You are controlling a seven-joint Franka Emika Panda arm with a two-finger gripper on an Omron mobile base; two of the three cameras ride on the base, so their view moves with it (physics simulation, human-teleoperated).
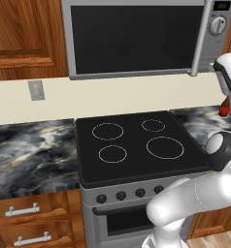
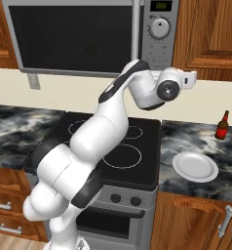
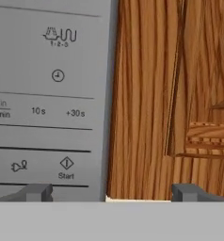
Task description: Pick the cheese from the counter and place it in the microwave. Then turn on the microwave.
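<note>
Silver-grey metal frames the microwave [image 1: 137, 38] across the top of the left base view, its dark glass door shut, a long bar handle [image 1: 201, 41] beside the round white knob [image 1: 217, 25] and green display [image 1: 222, 6]. Below it the black stovetop [image 1: 137, 145] is seen with four ring marks, flanked by the marbled tabletop [image 1: 30, 150]. A wall outlet [image 1: 36, 90] is set in the cream backsplash. The white arm [image 1: 200, 193] rises at the lower right, and a red-labelled bottle [image 1: 224, 107] is partly hidden behind it.

From the right base view, the arm [image 2: 98, 141] is seen reaching up, its wrist [image 2: 169, 88] raised just below the microwave's [image 2: 79, 36] control panel. On the tabletop [image 2: 196, 141] to the right of the stovetop [image 2: 123, 146], a white plate [image 2: 195, 166] lies with nothing on it, and the brown bottle [image 2: 222, 126] stands upright behind it, apart from it. The cheese cannot be made out on the tabletop or through the dark door glass.

Through the hand view, the microwave's grey control panel [image 3: 48, 94] is seen close up, with a Start button [image 3: 66, 167], timing marks and a clock symbol. Wooden cabinet [image 3: 170, 94] fills the right side. The pincer [image 3: 112, 193] is spread wide with nothing held between its tips, the left fingertip [image 3: 36, 192] lying just under the Start button.
</note>
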